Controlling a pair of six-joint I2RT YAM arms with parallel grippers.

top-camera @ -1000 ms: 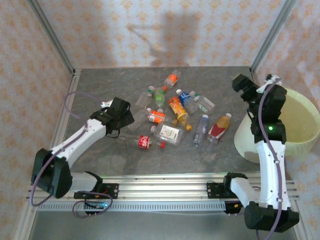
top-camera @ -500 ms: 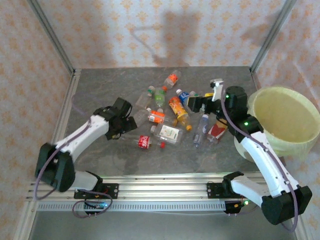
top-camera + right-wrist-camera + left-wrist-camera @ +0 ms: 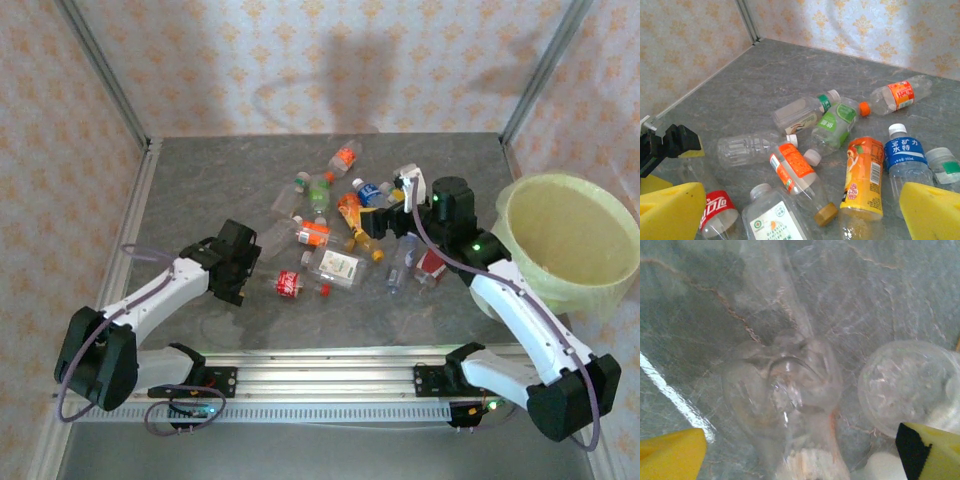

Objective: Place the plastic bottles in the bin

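The plastic bottles (image 3: pixel 340 215) lie scattered on the table (image 3: pixel 200 190), the bin (image 3: pixel 560 178) standing off to their right. The left gripper (image 3: pixel 800 452) hangs with fingers apart over a clear crushed bottle (image 3: pixel 782 390) — the right gripper (image 3: pixel 800 210), fingers also wide, hovers above the others.

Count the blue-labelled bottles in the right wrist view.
1. The blue-labelled bottle lies just right of the orange-wrapped bottle, white cap pointing away. More may be hidden beyond the frame edges.

Left arm (image 3: pixel 160 285) stretched low, right arm (image 3: pixel 520 310) bent inward, left fingers (image 3: pixel 670 450) and right fingers (image 3: pixel 930 210) spread wide.
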